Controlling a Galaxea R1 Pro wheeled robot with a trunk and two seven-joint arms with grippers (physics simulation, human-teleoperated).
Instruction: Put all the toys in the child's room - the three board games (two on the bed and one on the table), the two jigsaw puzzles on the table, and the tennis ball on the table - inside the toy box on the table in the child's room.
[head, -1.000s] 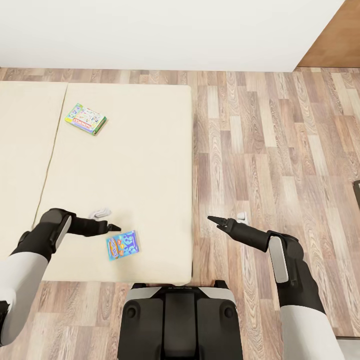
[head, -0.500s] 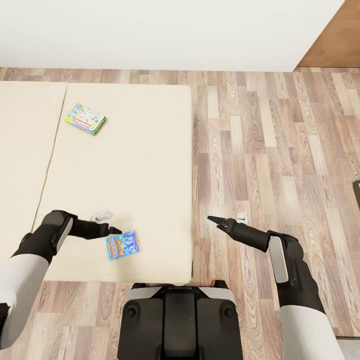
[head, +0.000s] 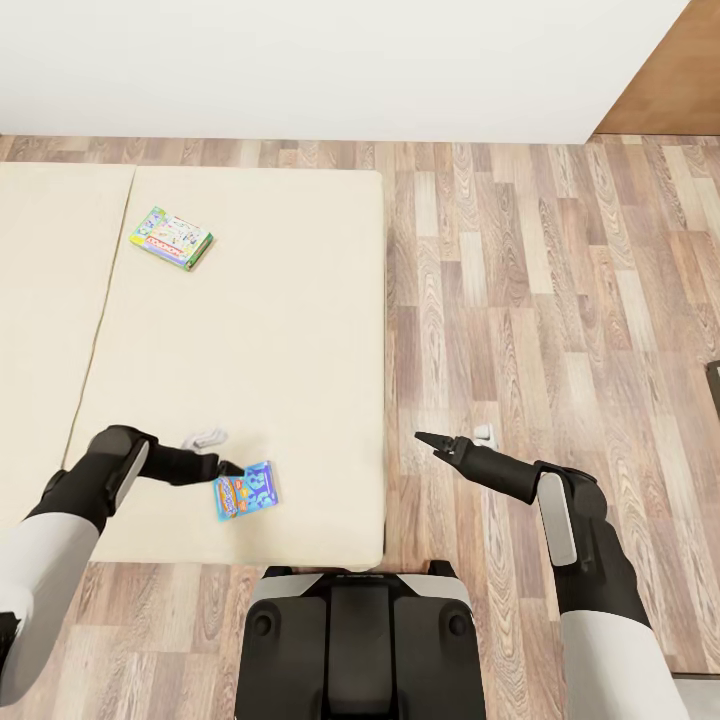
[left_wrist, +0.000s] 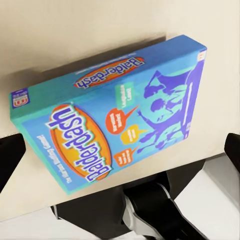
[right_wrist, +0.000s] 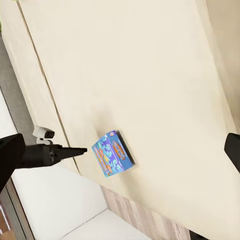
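Blue game box (head: 246, 490) lies flat on the bed (head: 300, 330), near its front edge, not yet lifted. The left gripper (head: 228, 467) sits at the box's upper left corner; in the left wrist view the box (left_wrist: 112, 110) lies between the dark fingertips (left_wrist: 10, 155), which stand spread wide at either side with no contact visible. A second, green-edged game box (head: 172, 237) rests on the bed well apart from the first, toward the far side. Judged from this, no bed item is collected yet; both boxes remain to be carried to the toy box, and the table items cannot be assessed from here.

The right gripper (head: 432, 440) hovers over the floor (head: 560, 280) beside the bed, holding nothing; whether its fingers are spread or together cannot be told.

Surface: a beige mattress, smooth, with a seam running along its left part. Room: wood-plank floor, plain white wall (head: 330, 60) behind, a brown panel (head: 670, 80) at the far right corner.
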